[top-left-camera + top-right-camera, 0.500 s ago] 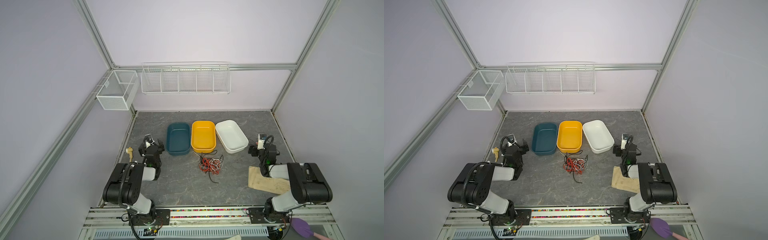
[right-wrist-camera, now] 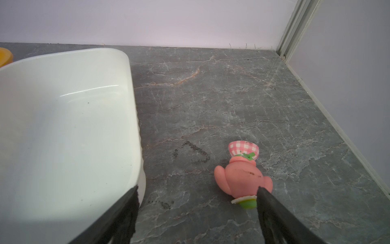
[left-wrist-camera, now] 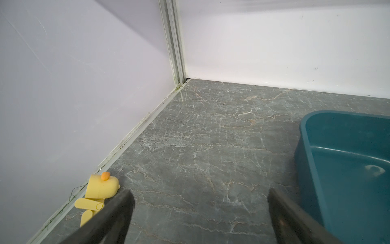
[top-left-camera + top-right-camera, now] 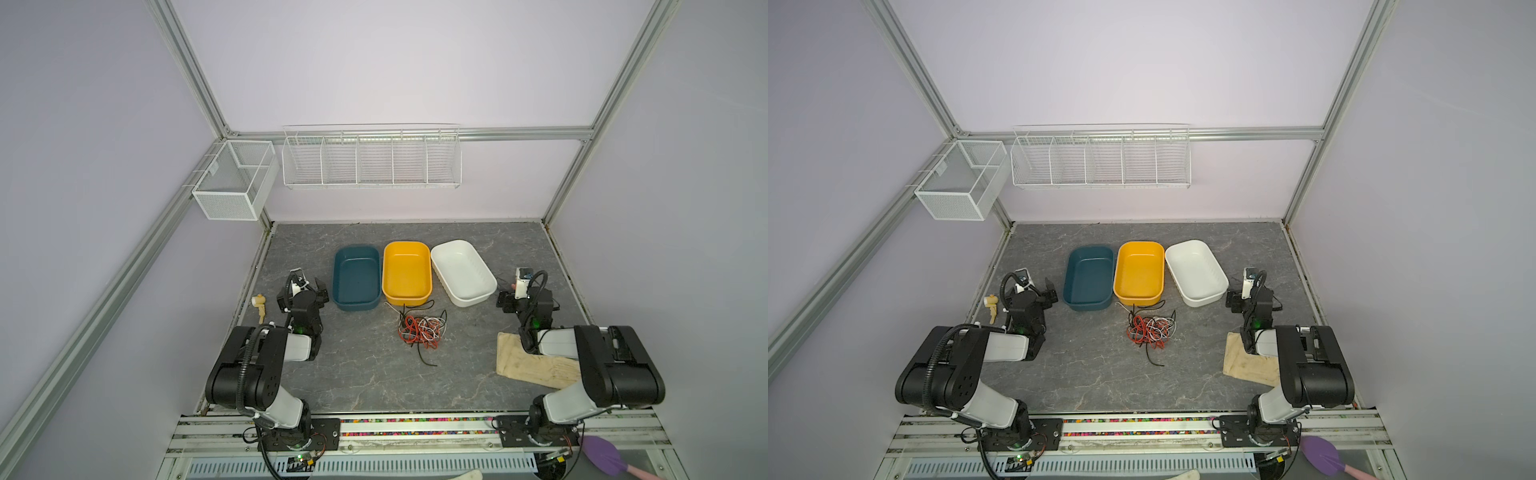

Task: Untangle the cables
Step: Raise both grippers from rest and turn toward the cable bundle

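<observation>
Tangle untouched. The cables (image 4: 420, 331) lie as one knotted red, white and black heap on the worktop (image 4: 365, 382), between the left jaws and the right jaws, well apart from both. Both stand wide and empty. Judged: no strand separated; all untangling remains.

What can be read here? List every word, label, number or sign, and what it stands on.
No legible text anywhere.
The tag on the mesh basket: too small to read.
The dark scribble on the table beside the pink toy: smudged, no clear characters.
</observation>
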